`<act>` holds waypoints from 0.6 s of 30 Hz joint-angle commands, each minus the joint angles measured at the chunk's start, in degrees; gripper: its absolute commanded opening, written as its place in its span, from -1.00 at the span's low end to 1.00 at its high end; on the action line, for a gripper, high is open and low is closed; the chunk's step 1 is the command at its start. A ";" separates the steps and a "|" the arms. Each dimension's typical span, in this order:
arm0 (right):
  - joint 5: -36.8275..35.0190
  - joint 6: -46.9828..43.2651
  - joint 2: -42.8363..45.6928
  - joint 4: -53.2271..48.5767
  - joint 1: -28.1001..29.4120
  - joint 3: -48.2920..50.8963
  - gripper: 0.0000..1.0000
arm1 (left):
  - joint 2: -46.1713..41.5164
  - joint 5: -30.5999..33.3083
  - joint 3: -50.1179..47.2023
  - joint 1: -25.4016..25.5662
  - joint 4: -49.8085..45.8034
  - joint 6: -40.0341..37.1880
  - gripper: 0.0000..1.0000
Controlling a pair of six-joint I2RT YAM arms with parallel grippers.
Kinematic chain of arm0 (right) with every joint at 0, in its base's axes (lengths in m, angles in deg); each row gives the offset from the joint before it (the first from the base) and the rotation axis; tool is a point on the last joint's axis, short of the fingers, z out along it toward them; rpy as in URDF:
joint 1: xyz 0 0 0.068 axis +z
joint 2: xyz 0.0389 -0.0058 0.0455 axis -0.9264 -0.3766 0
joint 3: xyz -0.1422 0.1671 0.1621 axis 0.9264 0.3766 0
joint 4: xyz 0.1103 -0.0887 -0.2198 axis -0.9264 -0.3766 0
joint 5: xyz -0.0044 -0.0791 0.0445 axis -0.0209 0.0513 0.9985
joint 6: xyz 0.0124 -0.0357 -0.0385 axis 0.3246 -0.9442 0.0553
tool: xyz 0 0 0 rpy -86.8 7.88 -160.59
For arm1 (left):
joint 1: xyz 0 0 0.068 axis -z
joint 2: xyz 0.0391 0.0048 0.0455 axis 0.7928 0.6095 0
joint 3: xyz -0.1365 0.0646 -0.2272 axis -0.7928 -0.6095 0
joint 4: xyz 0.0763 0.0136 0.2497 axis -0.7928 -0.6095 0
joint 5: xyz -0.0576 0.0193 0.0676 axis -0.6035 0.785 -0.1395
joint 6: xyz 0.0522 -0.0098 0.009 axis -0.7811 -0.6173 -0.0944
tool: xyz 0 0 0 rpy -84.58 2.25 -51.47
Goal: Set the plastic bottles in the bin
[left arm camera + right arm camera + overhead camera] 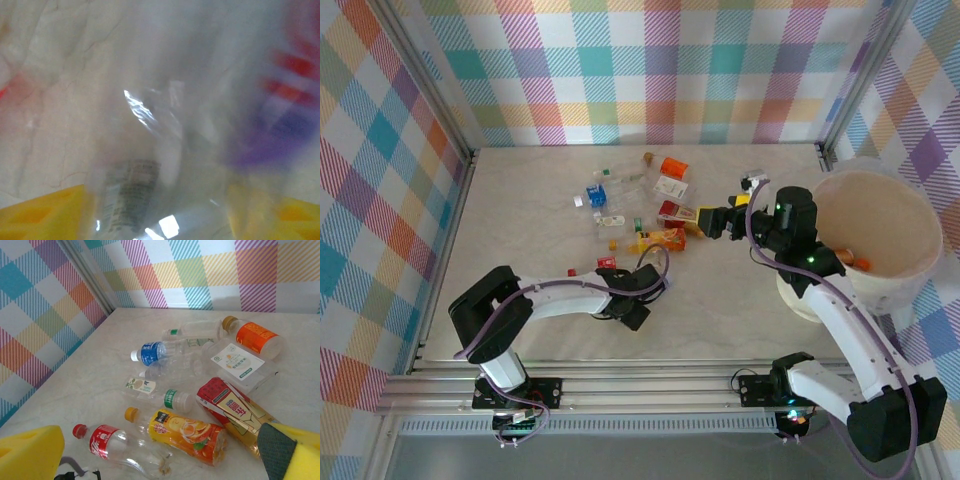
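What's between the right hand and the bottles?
Nothing visible. The open right hand faces the bottles; the nearest, the orange-label bottle and red pack, lie just ahead on the table.

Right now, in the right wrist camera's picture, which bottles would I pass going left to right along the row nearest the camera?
red-capped bottle with a red label → yellow-capped bottle with an orange label → red pack with a beige panel
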 commanded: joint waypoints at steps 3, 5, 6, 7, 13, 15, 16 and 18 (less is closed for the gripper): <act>-0.35 -0.82 -0.58 2.59 0.32 -0.46 0.99 | -1.28 1.26 -1.38 0.71 -0.23 1.33 0.16; -1.11 -0.94 -0.67 2.40 0.29 -0.80 0.99 | -2.92 0.06 -0.83 0.71 1.03 2.23 0.08; -1.26 -0.93 -0.59 2.38 0.33 -0.82 0.99 | -3.74 -0.44 -0.54 0.71 1.64 2.78 0.06; -1.34 -0.75 -0.52 2.49 0.32 -0.86 1.00 | -4.95 -1.16 -0.32 0.71 3.04 3.50 0.04; -3.49 1.62 -0.47 3.67 0.32 -0.60 0.99 | -11.44 -6.09 0.00 0.33 12.77 6.54 0.02; -2.05 2.45 -1.29 3.08 0.32 -0.92 0.99 | -12.56 -8.48 0.04 -0.61 17.62 7.06 0.02; -0.48 2.86 -1.83 2.50 0.32 -1.37 0.99 | -12.92 -10.04 0.17 -1.28 20.03 7.47 0.02; 4.17 4.24 -3.44 0.48 0.32 -3.19 0.99 | -13.41 -13.99 0.22 -3.29 25.77 9.60 0.02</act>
